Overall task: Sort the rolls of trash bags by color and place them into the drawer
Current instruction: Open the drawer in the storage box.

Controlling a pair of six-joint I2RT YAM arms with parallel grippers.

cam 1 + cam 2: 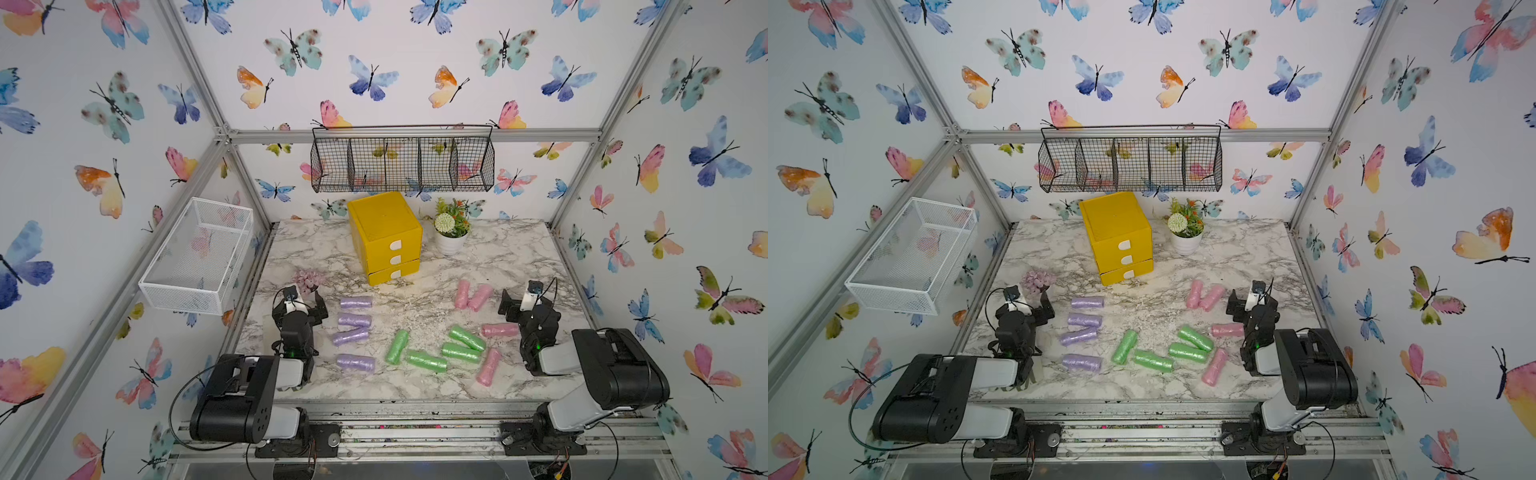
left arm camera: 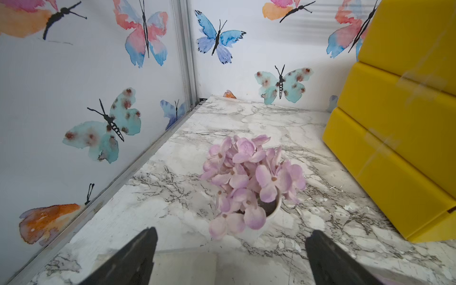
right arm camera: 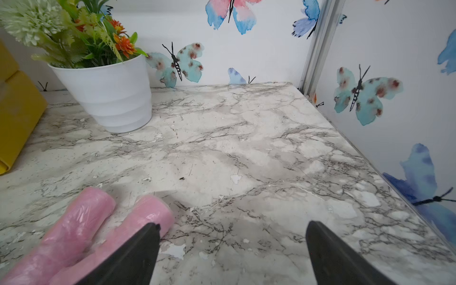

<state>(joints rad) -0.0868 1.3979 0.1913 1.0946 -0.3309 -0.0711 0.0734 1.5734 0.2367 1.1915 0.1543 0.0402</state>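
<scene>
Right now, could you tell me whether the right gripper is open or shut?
Open: the right gripper has its jaws wide apart over bare tabletop, nothing between them; two pink rolls lie beside.

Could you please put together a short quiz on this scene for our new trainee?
1. How many lilac purple crinkly plastic rolls lie on the marble table?
2. True or false: the right gripper is clamped on a pale pink plastic roll.
3. Which colour of roll lies nearest the left gripper? A) green B) lilac purple C) pale pink

Key: 1) four. 2) False; its jaws stand open and empty. 3) B.
</scene>
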